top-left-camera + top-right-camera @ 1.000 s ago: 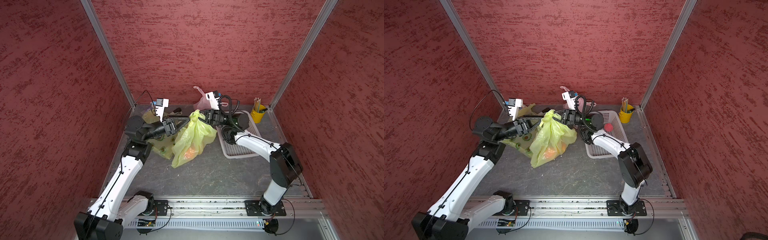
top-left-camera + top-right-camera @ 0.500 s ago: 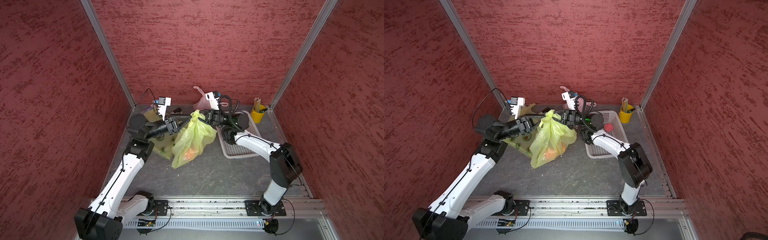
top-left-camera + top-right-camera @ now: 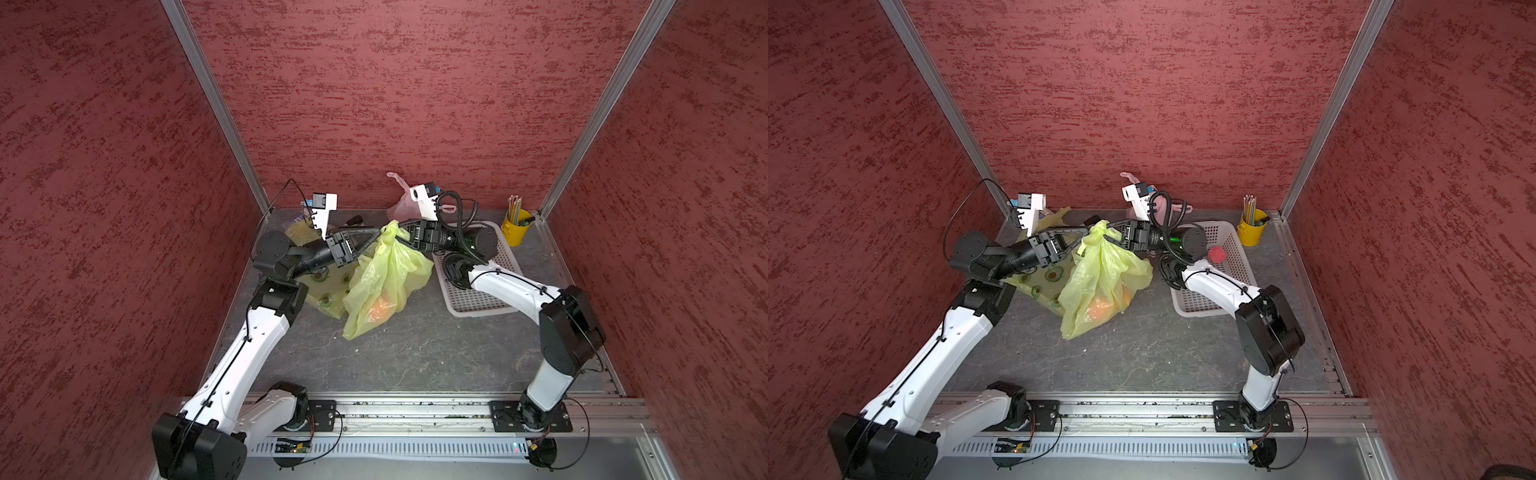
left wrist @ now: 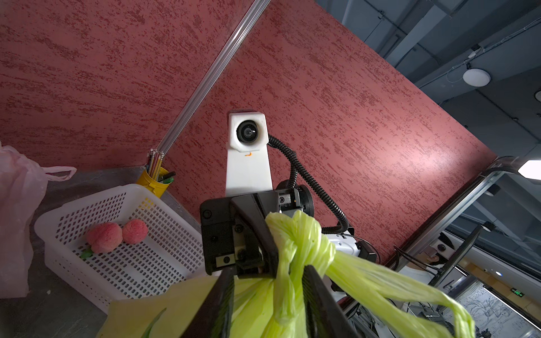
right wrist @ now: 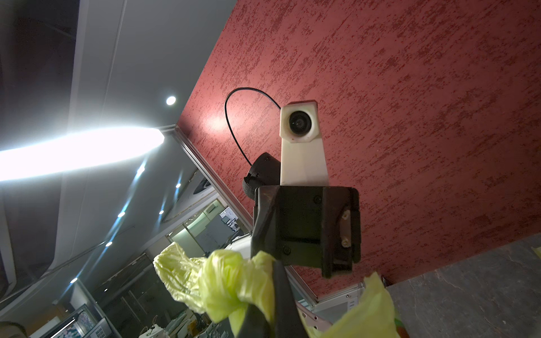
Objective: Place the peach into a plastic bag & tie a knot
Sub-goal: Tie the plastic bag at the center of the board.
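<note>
Broadly, the grey table [image 3: 415,353] is taken up by a white basket [image 3: 478,299] on the right arm's side. Beside it, toward the middle, a yellow-green bag [image 3: 386,270] is hung with its bottom clear of the table, while its top is held up between the two arms. The bag's gathered top is clamped by the right gripper [image 3: 398,236], whose jaws are seen closed on the plastic in the right wrist view. The left gripper [image 4: 269,272] is placed opposite. Its jaws are parted and set on either side of the twisted neck just below the knot [image 4: 304,243]; whether the plastic is pressed by them cannot be told. The peach [image 3: 1100,307] is seen as an orange shape through the plastic, low in the bag. Two other peaches [image 4: 105,237] are seen in the basket.

The bagging is judged done and a knot formed, so the tying is judged near its end. For the next move, a firm hold on the neck by the left jaws is called for. A pull away from the right gripper is then needed, so that the knot is drawn tight before anything is let go.
</note>
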`<state>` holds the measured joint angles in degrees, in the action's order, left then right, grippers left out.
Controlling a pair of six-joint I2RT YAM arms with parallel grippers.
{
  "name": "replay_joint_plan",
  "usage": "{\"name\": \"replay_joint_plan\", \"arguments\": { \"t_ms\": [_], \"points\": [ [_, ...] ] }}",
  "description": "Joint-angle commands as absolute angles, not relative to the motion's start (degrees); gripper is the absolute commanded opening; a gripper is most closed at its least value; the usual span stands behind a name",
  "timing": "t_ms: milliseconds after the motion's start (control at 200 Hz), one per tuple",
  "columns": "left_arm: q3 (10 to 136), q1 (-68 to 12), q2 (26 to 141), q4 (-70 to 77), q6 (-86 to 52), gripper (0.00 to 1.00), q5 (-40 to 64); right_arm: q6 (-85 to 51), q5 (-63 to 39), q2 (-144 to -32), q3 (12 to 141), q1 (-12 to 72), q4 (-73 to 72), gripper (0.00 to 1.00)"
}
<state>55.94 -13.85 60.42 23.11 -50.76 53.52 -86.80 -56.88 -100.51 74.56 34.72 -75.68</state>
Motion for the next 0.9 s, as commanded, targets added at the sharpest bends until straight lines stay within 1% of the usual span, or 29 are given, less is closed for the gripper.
{"name": "replay_joint_plan", "arguments": {
  "t_ms": [0, 125, 301, 406, 501, 651, 806, 897],
  "points": [
    [55.96, -14.12, 60.49, 23.61, -50.64, 0.39, 53.30, -87.66, -57.32, -100.02, 75.65, 35.20, -78.07, 0.00],
    [56.95, -15.27, 60.87, 20.37, -48.32, 0.39, 53.53, -87.65, -57.22, -100.16, 75.76, 35.27, -78.09, 0.00],
    [57.63, -16.77, 61.57, 20.30, -47.46, 0.39, 53.64, -87.54, -57.24, -100.21, 75.81, 35.25, -77.93, 0.00],
    [58.01, -16.95, 61.93, 20.18, -47.37, 0.35, 53.35, -87.42, -57.39, -100.19, 75.80, 35.33, -77.72, 0.00],
    [58.18, -16.96, 61.89, 20.24, -47.20, 0.34, 53.31, -86.88, -57.55, -99.83, 75.53, 35.33, -77.09, 0.00],
    [57.62, -16.97, 61.41, 20.42, -46.90, 0.22, 53.62, -86.10, -57.67, -99.49, 75.32, 35.35, -76.22, 0.00],
    [57.31, -17.01, 60.92, 20.08, -45.76, 0.00, 54.49, -86.14, -58.55, -99.79, 75.65, 35.33, -76.04, 0.00],
    [56.82, -16.85, 60.00, 18.71, -43.67, 0.00, 54.95, -86.48, -60.70, -100.01, 76.12, 35.38, -75.85, 0.00]
  ]
}}
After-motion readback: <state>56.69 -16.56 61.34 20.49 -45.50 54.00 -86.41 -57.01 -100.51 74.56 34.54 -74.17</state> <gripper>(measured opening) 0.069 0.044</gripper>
